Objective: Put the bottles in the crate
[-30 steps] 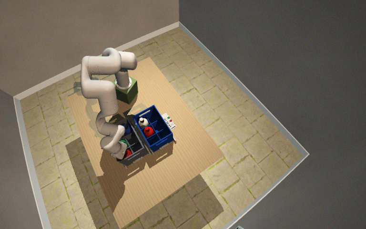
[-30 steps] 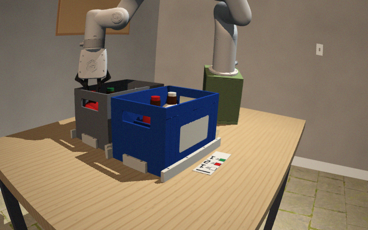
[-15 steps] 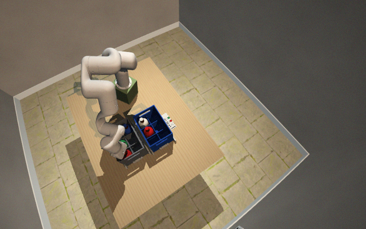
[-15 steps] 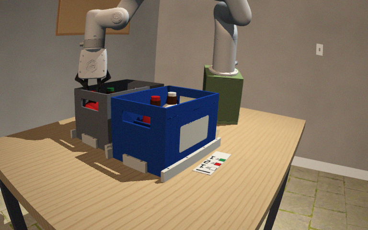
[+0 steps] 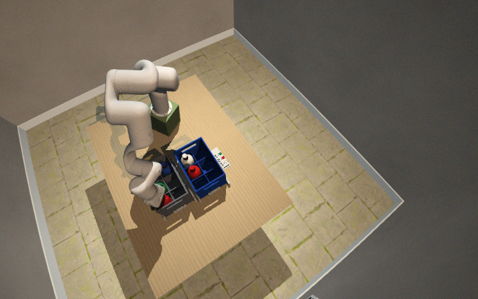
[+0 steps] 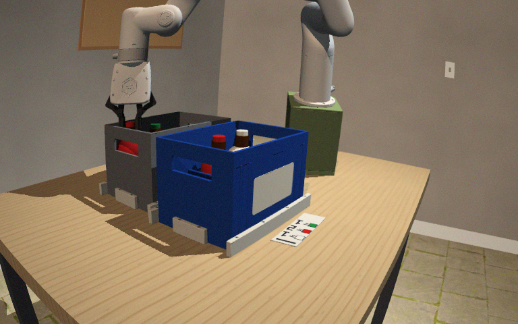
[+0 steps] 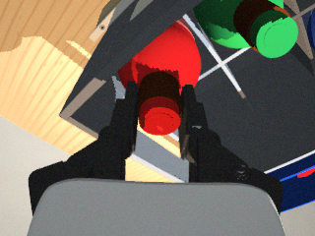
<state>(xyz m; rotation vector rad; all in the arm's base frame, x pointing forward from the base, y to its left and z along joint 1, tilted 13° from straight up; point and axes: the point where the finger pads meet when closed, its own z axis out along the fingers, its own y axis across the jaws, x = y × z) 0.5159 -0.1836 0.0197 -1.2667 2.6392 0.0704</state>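
Taking 12 o'clock as the top edge of the top view, you have the black two-fingered gripper at the 7 o'clock end of the grey plastic crate. Its fingers are closed on the brown neck of the red-capped, red-labelled bottle, which is in its compartment there. The white paper pick list, at 2 o'clock from the blue plastic crate, appears to order one white, two red and one green. The blue crate holds a white-capped bottle and another red bottle, so you're likely picking the second red. Next, lift straight up until the base clears the grey rim and dividers, then carry it toward 2 o'clock and lower it upright into a free compartment. A slanted pull could drag the crate or knock the green-capped bottle, which should be your last pick; the blue bottle stays.
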